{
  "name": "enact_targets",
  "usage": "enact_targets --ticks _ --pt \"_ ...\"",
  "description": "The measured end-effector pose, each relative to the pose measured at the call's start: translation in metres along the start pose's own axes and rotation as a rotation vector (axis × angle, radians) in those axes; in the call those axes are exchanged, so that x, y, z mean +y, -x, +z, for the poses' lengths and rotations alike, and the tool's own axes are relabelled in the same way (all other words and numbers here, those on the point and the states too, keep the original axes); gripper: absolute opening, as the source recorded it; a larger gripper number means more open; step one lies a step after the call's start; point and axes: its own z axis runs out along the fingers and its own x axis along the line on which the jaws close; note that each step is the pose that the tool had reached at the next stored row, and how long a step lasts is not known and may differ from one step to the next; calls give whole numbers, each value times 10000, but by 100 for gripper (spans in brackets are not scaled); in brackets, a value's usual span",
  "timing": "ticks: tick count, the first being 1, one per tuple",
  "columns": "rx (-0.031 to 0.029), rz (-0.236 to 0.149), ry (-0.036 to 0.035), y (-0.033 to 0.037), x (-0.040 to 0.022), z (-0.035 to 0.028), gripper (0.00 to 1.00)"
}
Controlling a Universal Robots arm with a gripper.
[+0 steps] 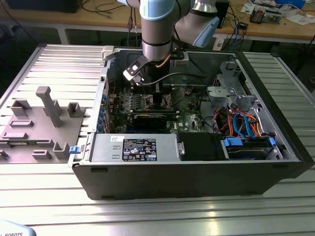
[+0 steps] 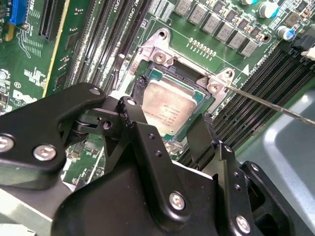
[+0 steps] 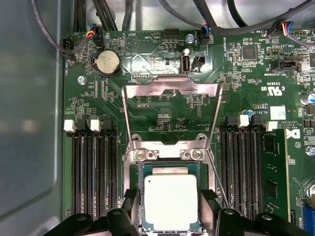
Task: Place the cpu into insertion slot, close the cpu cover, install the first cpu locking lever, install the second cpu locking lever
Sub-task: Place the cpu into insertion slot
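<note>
The cpu, silver-topped on a green base, lies flat in the insertion slot on the green board. My gripper straddles it, and its black fingers stand part open beside the chip's two opposite edges. Behind the slot the cpu cover stands swung up and open. A thin wire locking lever runs beside the slot, unlatched. In the exterior view the arm reaches down into the open computer case, with the gripper low over the board.
Black memory slots flank the socket closely on both sides. Case walls, cables and a drive cage surround the board. A power supply sits at the case front. A grey fixture lies on the exterior view's left.
</note>
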Motion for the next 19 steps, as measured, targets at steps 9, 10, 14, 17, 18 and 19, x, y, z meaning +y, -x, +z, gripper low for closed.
enact_targets --ticks 9,10,14,17,18,19 --pt "0 -3 -1 -14 -2 13 61" --pt "1 -2 0 -16 -2 16 61" --pt "-25 -4 2 -19 -2 20 61" --pt "-179 -15 3 -18 -1 -2 61" --pt "-233 -19 4 -17 0 -14 61" --pt "-262 -21 3 -17 1 -22 61"
